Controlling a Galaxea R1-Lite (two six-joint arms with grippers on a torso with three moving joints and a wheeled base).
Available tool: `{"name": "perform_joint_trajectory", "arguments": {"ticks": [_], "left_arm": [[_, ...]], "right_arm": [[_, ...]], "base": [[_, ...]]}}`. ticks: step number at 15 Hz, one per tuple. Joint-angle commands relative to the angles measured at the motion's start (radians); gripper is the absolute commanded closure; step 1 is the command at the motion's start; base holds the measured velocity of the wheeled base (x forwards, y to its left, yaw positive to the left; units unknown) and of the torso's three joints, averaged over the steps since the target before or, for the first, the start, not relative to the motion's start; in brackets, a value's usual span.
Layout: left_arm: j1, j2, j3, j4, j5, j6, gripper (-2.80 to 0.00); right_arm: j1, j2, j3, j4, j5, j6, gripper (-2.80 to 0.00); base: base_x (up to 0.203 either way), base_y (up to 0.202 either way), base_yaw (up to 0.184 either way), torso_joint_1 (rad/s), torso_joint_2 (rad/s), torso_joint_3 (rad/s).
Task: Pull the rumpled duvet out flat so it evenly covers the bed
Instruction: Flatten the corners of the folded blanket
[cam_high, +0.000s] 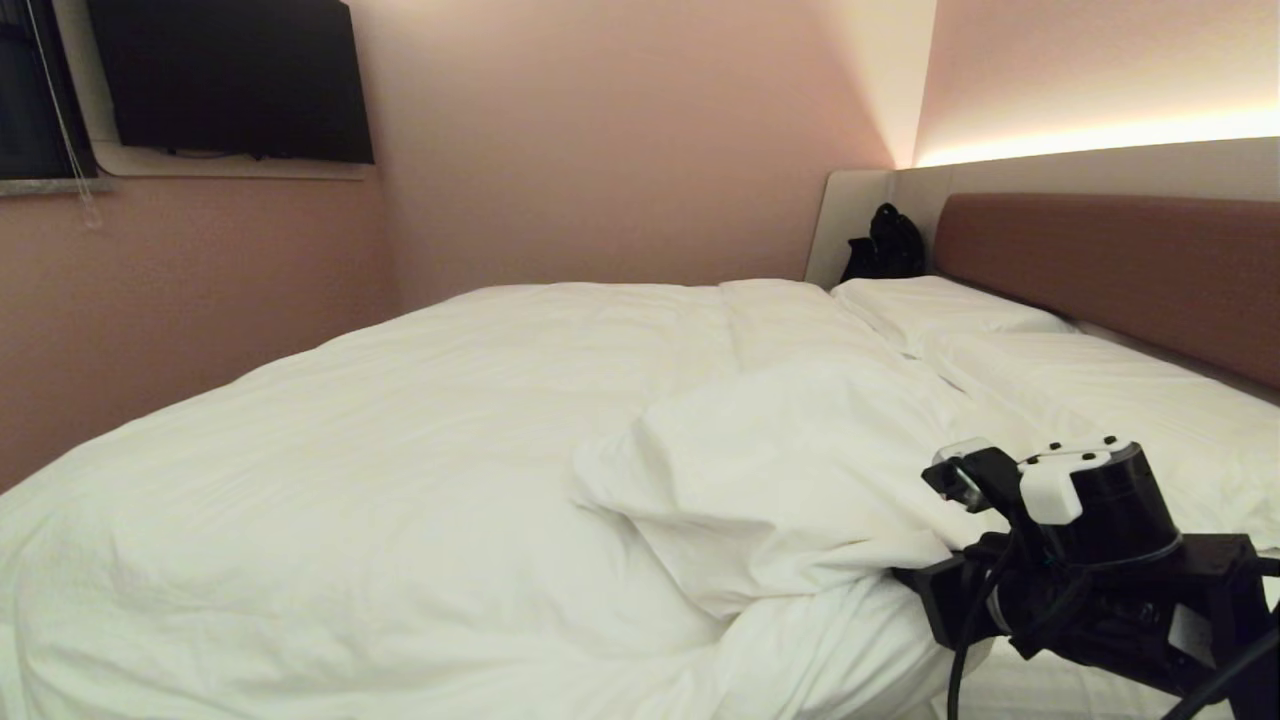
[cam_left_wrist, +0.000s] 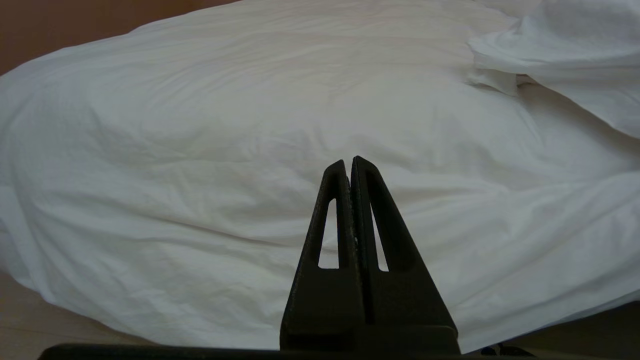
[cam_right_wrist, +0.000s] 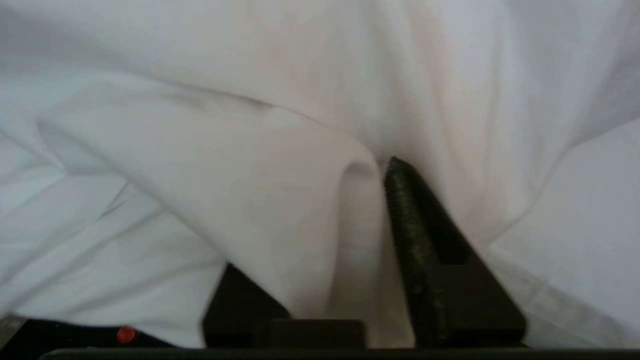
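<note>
The right gripper (cam_right_wrist: 370, 200), a black two-finger tool, is at the near side of the bed, and its jaws stand apart with a fold of the thick, puffy white duvet (cam_high: 420, 450) lying between them. One black finger (cam_right_wrist: 425, 240) is visible; the cloth drapes over the other. Whether the fold is pinched or only resting there cannot be told.

Just beyond this gripper, a corner of the duvet is turned back in a thick lump (cam_high: 780, 470), so the cover is not yet flat. Farther away, the flat white pillows (cam_high: 940, 305) lie against the mauve-brown padded headboard (cam_high: 1110, 270) of the low bed.

The left gripper (cam_left_wrist: 350, 165) hangs with its fingers pressed together, holding nothing, in front of the duvet's smooth side.

The risk: with the jaws apart, the soft fold may slip out during a pull, and the lump would stay.
</note>
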Motion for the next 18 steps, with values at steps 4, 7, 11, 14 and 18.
{"name": "perform_joint_trajectory", "arguments": {"ticks": [4, 7, 11, 14, 18], "left_arm": [[0.0, 0.0, 0.0, 0.0, 0.002, -0.001, 0.0], [0.0, 0.0, 0.0, 0.0, 0.001, -0.001, 0.0], [0.0, 0.0, 0.0, 0.0, 0.0, -0.001, 0.0], [0.0, 0.0, 0.001, 0.0, 0.001, -0.002, 0.0], [0.0, 0.0, 0.0, 0.0, 0.001, -0.001, 0.0]], "right_arm": [[0.013, -0.038, 0.005, -0.003, 0.005, -0.001, -2.8], [0.071, -0.087, -0.046, 0.004, 0.001, -0.007, -2.8], [0.212, -0.137, -0.155, 0.014, -0.002, -0.009, -2.8], [0.282, -0.149, -0.234, 0.015, -0.001, -0.022, -2.8], [0.279, -0.069, -0.302, 0.015, 0.001, -0.032, 0.0]], "base": [[0.0, 0.0, 0.0, 0.0, 0.0, 0.0], [0.0, 0.0, 0.0, 0.0, 0.0, 0.0], [0.0, 0.0, 0.0, 0.0, 0.0, 0.0], [0.0, 0.0, 0.0, 0.0, 0.0, 0.0], [0.0, 0.0, 0.0, 0.0, 0.0, 0.0]]}}
